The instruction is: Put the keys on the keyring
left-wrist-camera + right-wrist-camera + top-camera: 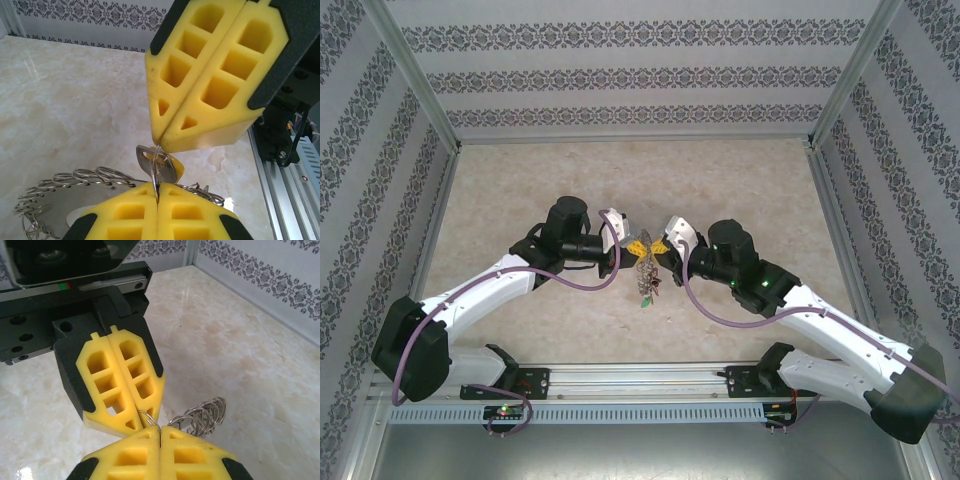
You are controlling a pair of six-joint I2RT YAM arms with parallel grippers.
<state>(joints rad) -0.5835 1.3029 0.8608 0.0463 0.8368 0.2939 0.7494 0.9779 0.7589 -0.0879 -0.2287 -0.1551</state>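
Both grippers meet tip to tip above the middle of the table. My left gripper [158,194] is shut on a small wire split ring [157,165]. On that ring hangs a silvery key [169,169] with a pale tan-yellow tag behind it. My right gripper [160,432] is shut on the same small ring [150,417] from the opposite side. The keyring [648,280], a bunch of wire loops and silvery keys with red and green tags, dangles below the fingertips. Its loops [85,177] curl to the left in the left wrist view. I can pick out the red tag just above the green one.
The beige marble-patterned tabletop [520,200] lies under the hanging bunch. Patterned walls with metal posts [420,80] enclose three sides. An aluminium rail [640,378] carrying both arm bases runs along the near edge.
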